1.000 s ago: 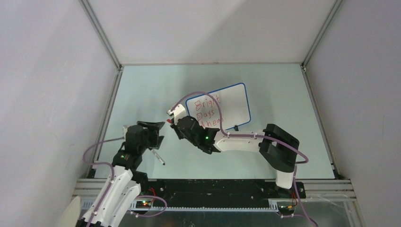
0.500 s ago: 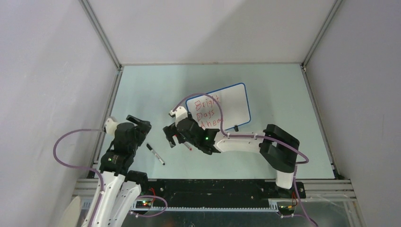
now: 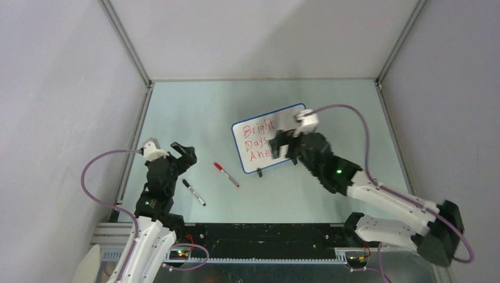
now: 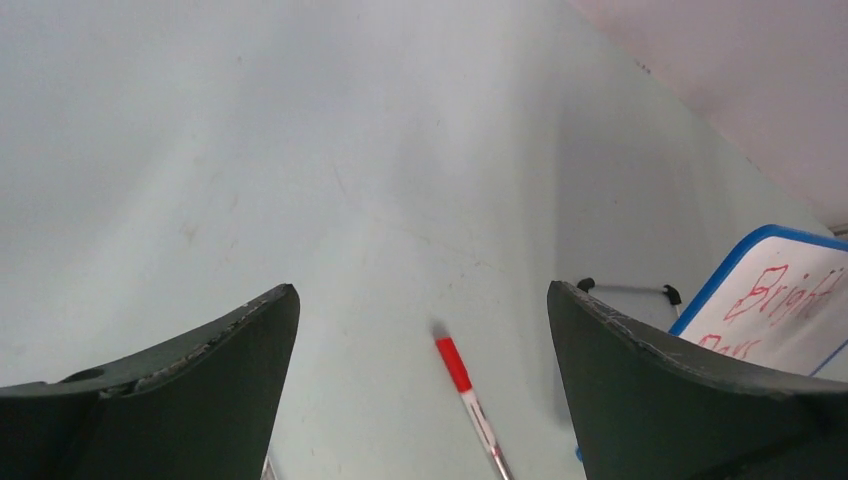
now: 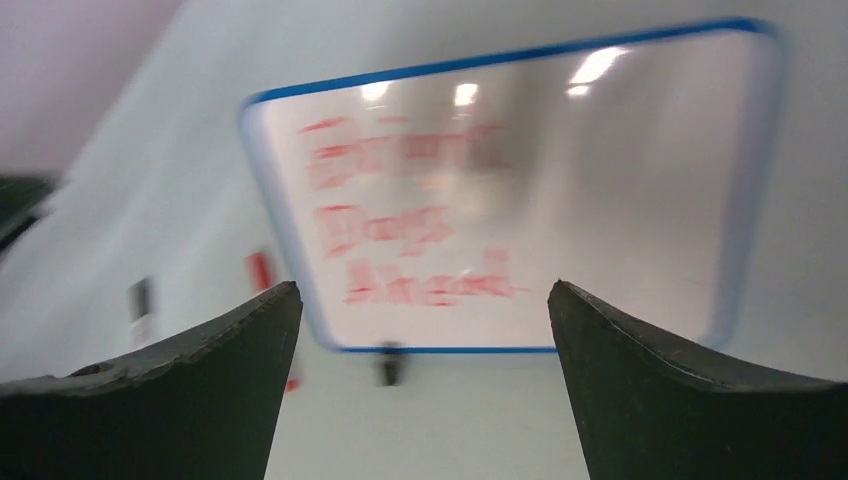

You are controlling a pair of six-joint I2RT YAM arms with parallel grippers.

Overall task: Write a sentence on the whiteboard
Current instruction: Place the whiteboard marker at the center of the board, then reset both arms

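Entry: both pincers wide open and empty, whiteboard (image 3: 280, 118) on the table (image 3: 194, 112) near its middle.

I logged the left gripper (image 3: 181, 154) at the table's left side with its jaws spread full and nothing between them. It hung above bare surface, and its wrist view looked toward the board's corner. The right gripper (image 3: 283, 146) was likewise fully open and held nothing. It hovered over the board's near right part and hid the end of the last line from above. The sentence (image 3: 259, 135) was in red on the board's left half, three lines reading "Bright Days Ahead", blurred in the right wrist view. A red marker (image 3: 226, 174) lay loose between the left gripper and the board. A black-capped marker (image 3: 193, 192) lay just beside the left arm. Two black clip feet (image 3: 259, 173) showed at the board's near edge.
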